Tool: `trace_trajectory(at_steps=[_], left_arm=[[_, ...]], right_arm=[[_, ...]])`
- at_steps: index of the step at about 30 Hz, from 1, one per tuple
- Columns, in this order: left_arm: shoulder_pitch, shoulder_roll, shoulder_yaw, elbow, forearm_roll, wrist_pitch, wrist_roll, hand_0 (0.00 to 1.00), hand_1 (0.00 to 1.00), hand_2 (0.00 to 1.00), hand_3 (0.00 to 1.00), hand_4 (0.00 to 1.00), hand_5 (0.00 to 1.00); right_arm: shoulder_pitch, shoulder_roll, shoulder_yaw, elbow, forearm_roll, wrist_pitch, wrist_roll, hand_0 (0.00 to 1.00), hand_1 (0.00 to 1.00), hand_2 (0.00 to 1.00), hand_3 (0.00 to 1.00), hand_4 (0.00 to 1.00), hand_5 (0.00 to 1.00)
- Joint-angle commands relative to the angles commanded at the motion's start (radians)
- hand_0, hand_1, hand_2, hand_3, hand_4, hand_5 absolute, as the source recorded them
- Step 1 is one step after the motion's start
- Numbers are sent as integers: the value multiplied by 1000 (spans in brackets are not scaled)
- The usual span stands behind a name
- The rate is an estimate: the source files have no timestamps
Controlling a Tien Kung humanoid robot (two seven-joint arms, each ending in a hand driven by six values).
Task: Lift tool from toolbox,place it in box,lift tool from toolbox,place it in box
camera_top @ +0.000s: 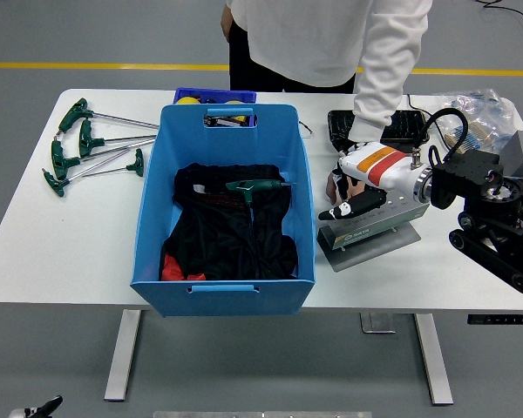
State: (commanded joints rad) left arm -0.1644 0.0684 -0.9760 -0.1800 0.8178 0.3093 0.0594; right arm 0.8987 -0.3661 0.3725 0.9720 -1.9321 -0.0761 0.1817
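One green-handled tool (pixel 257 186) lies inside the blue box (pixel 224 283), near its middle, resting on a heap of black cloth (pixel 231 231) that fills the box floor; a scrap of red shows at the cloth's near left corner. The box stands at the centre of the white table (pixel 61 252), its near wall close to the table's near edge.

Right of the box sits the grey toolbox (pixel 370 233), a low block with a row of holes along its top, on a flat base plate. The right hand (pixel 359 196), white-shelled with an orange label and black fingers, hovers over the toolbox's left end; its fingers are loosely extended and apart, holding nothing, with one fingertip pointing left toward the box. Its black arm (pixel 492 222) enters from the right edge.

A person in a white sleeve stands at the far side; the person's hand (pixel 336 185) rests at the toolbox's far left end, partly hidden behind the robot hand, so its grip cannot be made out.

Five T-handle wrenches (pixel 91 148) with green grips lie fanned on the far left of the table. A small blue bin (pixel 214 94) sits just behind the box. A black tray (pixel 379 124) lies far of the toolbox, and clear bags (pixel 479 113) lie at the far right.
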Motion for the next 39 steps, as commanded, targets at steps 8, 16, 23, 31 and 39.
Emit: trace_trajectory(at_steps=[8, 16, 23, 31, 39], left_arm=[[-2, 1, 6, 0, -7, 1, -1, 715, 713, 741, 630, 625, 504], [-2, 2, 9, 0, -9, 0, -1, 716, 715, 741, 628, 623, 502], [-1, 1, 4, 0, -3, 1, -1, 716, 713, 741, 629, 624, 502], [0, 0, 2, 0, 2, 1, 1, 717, 713, 741, 627, 624, 501], [3, 0, 4, 0, -3, 4, 1, 716, 716, 741, 628, 623, 501]], right_arm=[[5, -9, -10, -14, -52, -12, 5, 827, 396, 417, 318, 998, 916], [11, -20, -17, -12, -64, -13, 5, 803, 371, 376, 273, 998, 917], [8, -23, -21, -20, -74, -4, -1, 784, 352, 351, 254, 998, 920], [5, -24, -20, -31, -80, -8, 0, 773, 343, 336, 232, 998, 922], [-3, -36, 0, -29, -68, -2, 3, 588, 226, 211, 148, 998, 923]])
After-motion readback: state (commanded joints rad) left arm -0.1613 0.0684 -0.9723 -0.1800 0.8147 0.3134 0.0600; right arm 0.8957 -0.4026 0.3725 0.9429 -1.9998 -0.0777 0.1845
